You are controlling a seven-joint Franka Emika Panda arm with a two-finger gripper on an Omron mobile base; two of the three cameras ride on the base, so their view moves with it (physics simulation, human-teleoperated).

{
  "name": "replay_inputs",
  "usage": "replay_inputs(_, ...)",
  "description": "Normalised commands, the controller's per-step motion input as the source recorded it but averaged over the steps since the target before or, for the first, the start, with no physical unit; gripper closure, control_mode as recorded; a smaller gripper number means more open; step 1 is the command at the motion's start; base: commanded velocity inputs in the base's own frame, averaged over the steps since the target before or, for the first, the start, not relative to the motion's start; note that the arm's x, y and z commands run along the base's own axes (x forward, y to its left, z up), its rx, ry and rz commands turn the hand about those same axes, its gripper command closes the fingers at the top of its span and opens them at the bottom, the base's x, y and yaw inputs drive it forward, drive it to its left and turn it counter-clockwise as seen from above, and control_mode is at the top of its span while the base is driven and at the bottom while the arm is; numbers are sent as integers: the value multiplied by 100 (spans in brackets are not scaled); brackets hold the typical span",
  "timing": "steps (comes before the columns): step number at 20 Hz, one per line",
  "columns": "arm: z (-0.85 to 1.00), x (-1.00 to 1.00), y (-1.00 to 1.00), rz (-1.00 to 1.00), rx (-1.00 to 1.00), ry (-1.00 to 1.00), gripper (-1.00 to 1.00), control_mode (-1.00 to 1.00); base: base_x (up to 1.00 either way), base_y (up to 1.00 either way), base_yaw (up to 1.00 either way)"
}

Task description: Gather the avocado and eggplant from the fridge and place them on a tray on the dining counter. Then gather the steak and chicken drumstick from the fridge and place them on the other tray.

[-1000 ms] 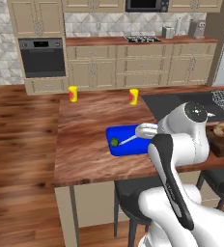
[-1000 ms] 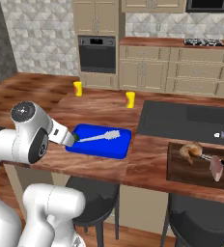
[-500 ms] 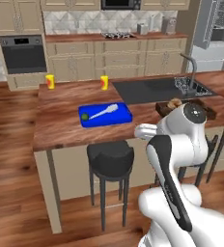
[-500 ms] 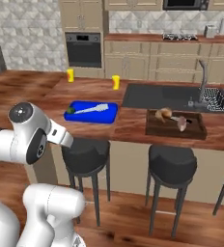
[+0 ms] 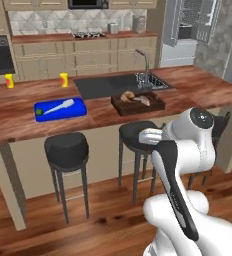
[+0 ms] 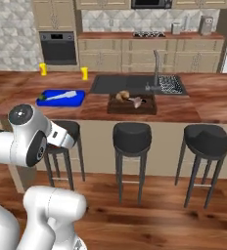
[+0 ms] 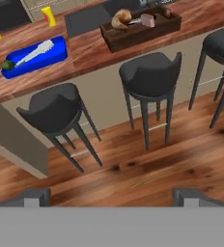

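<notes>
Fingers [image 7: 32, 197] spread wide at the bottom of the hand view, holding nothing, gripper [image 7: 111, 198] aimed down at the floor before two stools [image 7: 150, 77]. Arm [image 5: 180, 165] folded close at lower right of the left base view. Beyond, on the counter [image 5: 103, 112]: blue tray [image 5: 60, 109] centre left with avocado [image 5: 38, 112] and pale eggplant [image 5: 58, 106]; brown tray [image 5: 138, 102] centre with drumstick [image 5: 128, 95] and steak [image 5: 145, 100].

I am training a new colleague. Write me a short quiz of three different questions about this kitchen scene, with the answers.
1. True or false: the blue tray lies on the counter to the left of the brown tray.
2. How many stools stand at the counter in the right base view?
3. The gripper is: A) open, holding nothing B) shut on an avocado C) shut on a stool.

Key: 1 true; 2 three; 3 A.
</notes>
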Motion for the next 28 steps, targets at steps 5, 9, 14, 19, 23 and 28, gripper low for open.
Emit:
replay_inputs(5, 0, 0, 0, 0, 0, 0, -100, 100, -36, -88, -21)
replay_inputs(9, 0, 0, 0, 0, 0, 0, -100, 100, -2, -89, -16)
replay_inputs(14, 0, 0, 0, 0, 0, 0, -100, 100, 8, -95, -10)
replay_inputs(19, 0, 0, 0, 0, 0, 0, -100, 100, 27, -95, -7)
replay_inputs(23, 0, 0, 0, 0, 0, 0, -100, 100, 40, -87, -4)
replay_inputs(28, 0, 0, 0, 0, 0, 0, -100, 100, 46, -90, -2)
